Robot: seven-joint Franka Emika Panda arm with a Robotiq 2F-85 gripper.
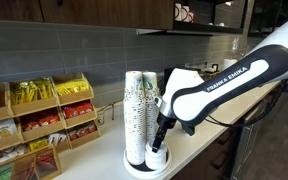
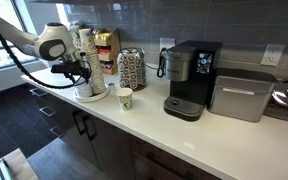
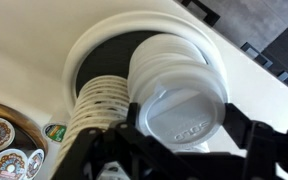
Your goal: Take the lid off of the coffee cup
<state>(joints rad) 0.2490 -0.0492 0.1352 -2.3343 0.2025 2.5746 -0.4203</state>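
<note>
In the wrist view a small round white plastic lid (image 3: 180, 106) marked "SOLO" sits between my two black fingers, which touch it on both sides. My gripper (image 3: 184, 140) holds it just above the pile of similar white lids (image 3: 169, 50). My gripper is low over the round white holder in both exterior views (image 1: 159, 140) (image 2: 84, 78). The small white coffee cup (image 2: 125, 97) with faint greenish print stands alone on the counter, apart from my gripper, toward the coffee machine. I cannot tell whether its top is covered.
Tall stacks of nested paper cups (image 1: 137, 105) stand in the round holder (image 3: 89, 45) beside the lids. A rack of snack packets (image 1: 44, 115) is against the wall. A patterned canister (image 2: 132, 68), a black coffee machine (image 2: 189, 80) and a silver box (image 2: 242, 95) line the counter.
</note>
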